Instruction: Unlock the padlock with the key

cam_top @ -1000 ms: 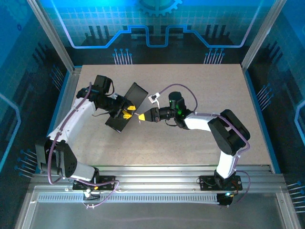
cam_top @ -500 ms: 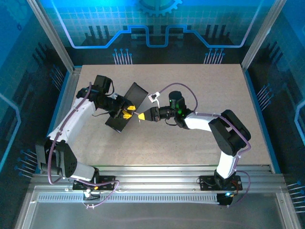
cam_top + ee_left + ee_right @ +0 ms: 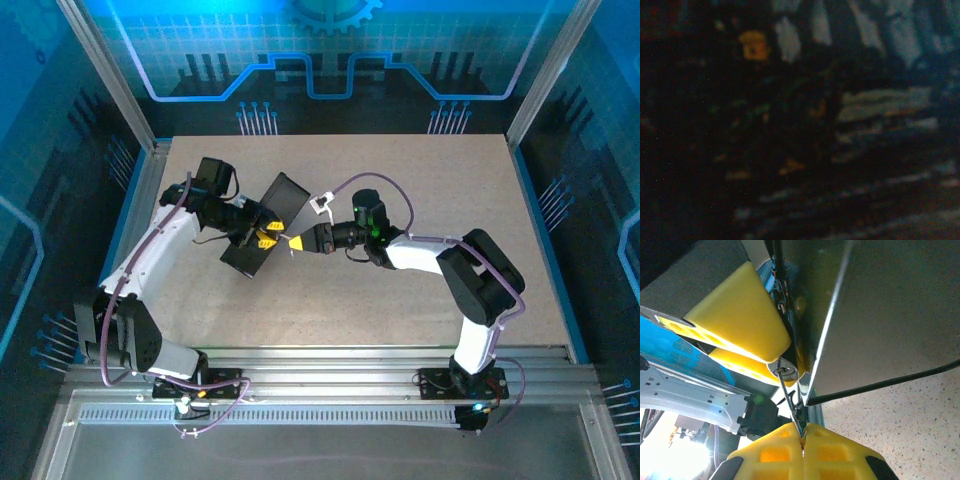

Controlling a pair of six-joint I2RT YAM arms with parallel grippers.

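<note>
Left of the bench's middle, the left claw (image 3: 266,234) is closed narrow on the padlock (image 3: 785,371), above the box (image 3: 288,195). The key (image 3: 790,400), thin, light and probably slippery, reaches its keyhole; the right claw (image 3: 802,442) pinches the key's head, a good hold for turning.

- The table (image 3: 400,310) was a flat, pale beige, speckled board, framed by metal rails.
- A dark box (image 3: 287,196) stood tilted, left of centre; how much of it rested on the board could not be told.
- The remaining surface lay bare.
</note>
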